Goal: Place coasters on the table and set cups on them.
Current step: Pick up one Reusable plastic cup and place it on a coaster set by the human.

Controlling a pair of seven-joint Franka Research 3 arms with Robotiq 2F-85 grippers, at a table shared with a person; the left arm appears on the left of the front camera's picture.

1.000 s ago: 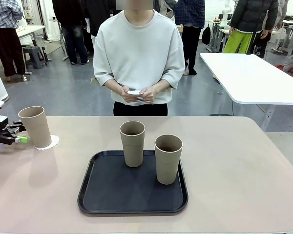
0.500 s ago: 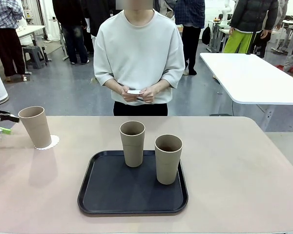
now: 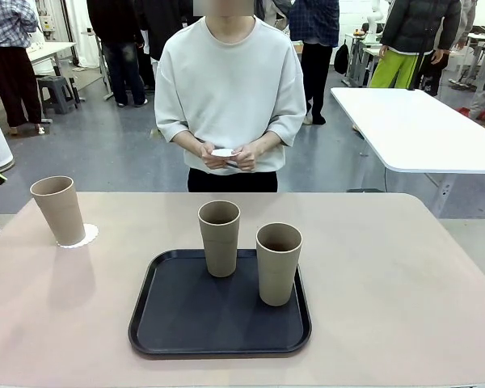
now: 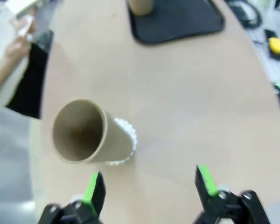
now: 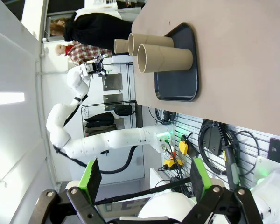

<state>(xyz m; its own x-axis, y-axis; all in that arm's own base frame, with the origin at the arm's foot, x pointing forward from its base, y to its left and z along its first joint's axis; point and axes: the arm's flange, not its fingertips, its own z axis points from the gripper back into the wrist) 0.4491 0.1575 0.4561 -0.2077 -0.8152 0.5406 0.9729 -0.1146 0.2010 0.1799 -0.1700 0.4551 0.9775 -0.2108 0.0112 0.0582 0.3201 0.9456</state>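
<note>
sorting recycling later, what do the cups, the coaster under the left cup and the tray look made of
Cups: likely paper or thin card; matte tan, no shine, thin rims.
Coaster: probably thin white paper; scalloped lacy edge, lying flat.
Tray: looks like black plastic with a satin finish; moulded raised rim, rounded corners. Not certain.

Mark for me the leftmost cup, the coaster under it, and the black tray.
leftmost cup [image 3: 58, 211], front view, middle of its side wall.
coaster [image 3: 89, 235], front view, lacy edge right of the cup's base.
black tray [image 3: 190, 317], front view, bare floor nearest the camera.
</note>
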